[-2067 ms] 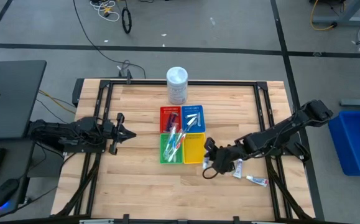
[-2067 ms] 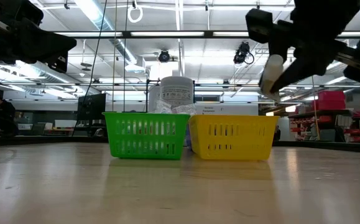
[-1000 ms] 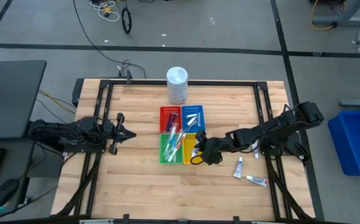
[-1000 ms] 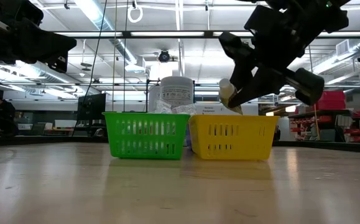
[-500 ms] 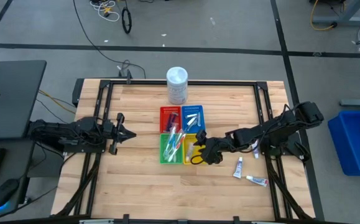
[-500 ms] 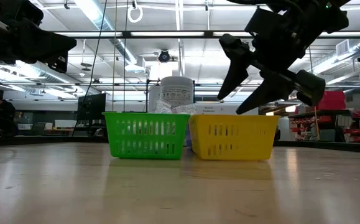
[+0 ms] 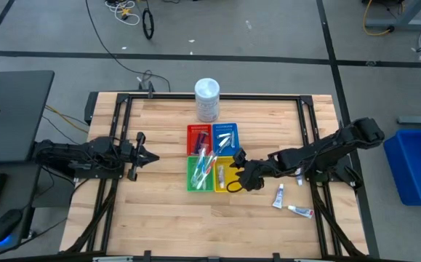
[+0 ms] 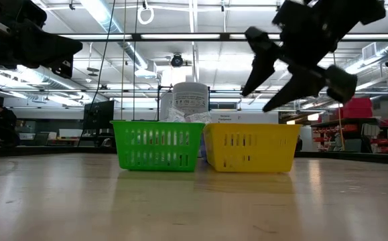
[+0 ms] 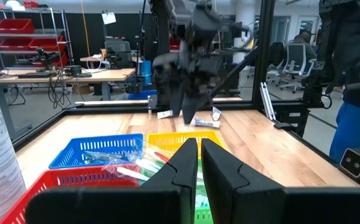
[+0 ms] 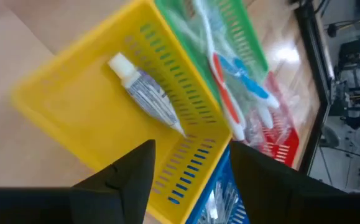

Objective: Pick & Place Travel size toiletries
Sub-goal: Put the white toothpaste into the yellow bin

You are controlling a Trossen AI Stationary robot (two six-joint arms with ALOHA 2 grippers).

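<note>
My right gripper (image 7: 233, 173) hangs open over the yellow tray (image 7: 225, 158), slanting down, with nothing between its fingers (image 10: 192, 180). A small white squeeze tube (image 10: 145, 93) lies on the yellow tray's floor, cap toward one corner. Three more tubes (image 7: 278, 195) (image 7: 300, 211) lie flat on the table to the right. Toothbrush-like sticks (image 10: 229, 81) lie in the green tray (image 7: 195, 182). My left gripper (image 7: 154, 155) waits shut at the table's left, pointing level toward the trays.
The red tray (image 7: 198, 137) and blue tray (image 7: 225, 135) stand behind the green and yellow ones, all touching. A tall white tub (image 7: 207, 100) stands at the far edge. Bare wood lies near and to both sides. A person stands beyond the table (image 9: 354, 74).
My right gripper has opened above the yellow tray and let go of the white tube. The tube has dropped out of the fingers and now lies on the tray's floor.
</note>
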